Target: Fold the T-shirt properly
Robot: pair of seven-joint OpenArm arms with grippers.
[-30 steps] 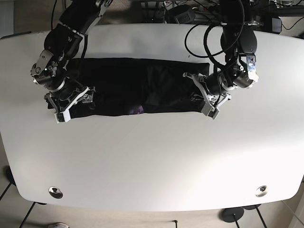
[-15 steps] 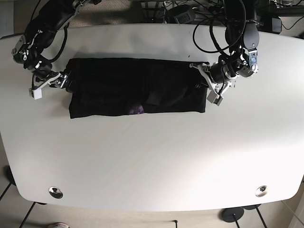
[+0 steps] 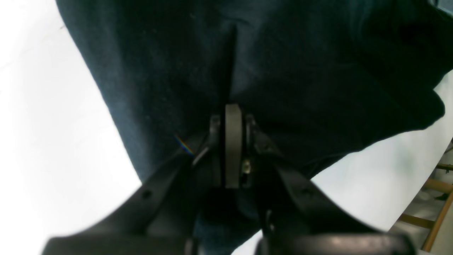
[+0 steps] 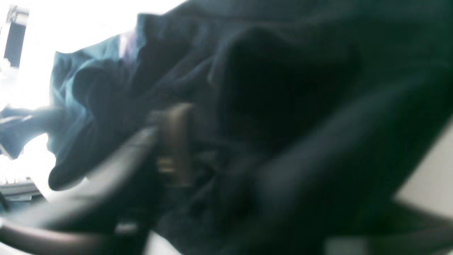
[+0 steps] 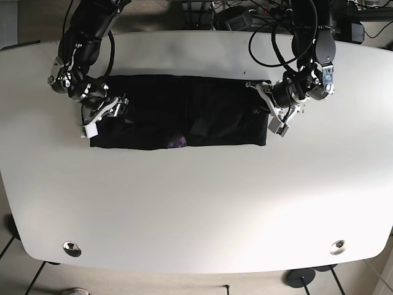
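The black T-shirt (image 5: pixel 184 110) lies as a long folded strip across the far half of the white table (image 5: pixel 196 203), with a small purple patch (image 5: pixel 178 142) at its near edge. My left gripper (image 5: pixel 268 114) sits on the strip's right end. In the left wrist view this gripper (image 3: pixel 231 108) is shut, pinching a ridge of the dark cloth (image 3: pixel 300 71). My right gripper (image 5: pixel 107 114) is over the strip's left end. The right wrist view is blurred: bunched cloth (image 4: pixel 283 71) surrounds the fingers (image 4: pixel 175 141), and their gap is unreadable.
Cables and equipment (image 5: pixel 245 18) crowd the table's far edge behind both arms. Two metal fittings (image 5: pixel 72 248) (image 5: pixel 337 247) sit near the front corners. A wooden frame (image 3: pixel 439 198) shows beyond the table edge in the left wrist view.
My right arm swung out past the shirt's left end and has come back onto that end. My left arm moved slightly up along the right end and has held there.
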